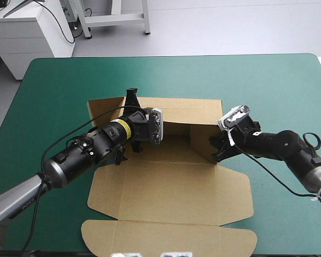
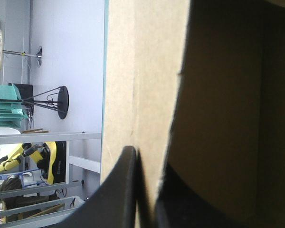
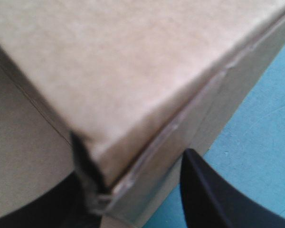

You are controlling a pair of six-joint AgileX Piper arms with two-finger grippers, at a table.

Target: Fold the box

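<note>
Teal-green table (image 1: 267,80): left gripper (image 2: 145,161) pinches the box (image 1: 166,187) wall; right gripper (image 3: 133,156), open, straddles a corner; slipping might collapse it.

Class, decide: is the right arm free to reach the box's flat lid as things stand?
Probably yes: the lid lies bare, and the right hand stands open astride the right wall.

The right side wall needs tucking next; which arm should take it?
Right, probably: the right gripper straddles the right wall of the box at its near corner, while the left gripper is shut on its far wall.
</note>
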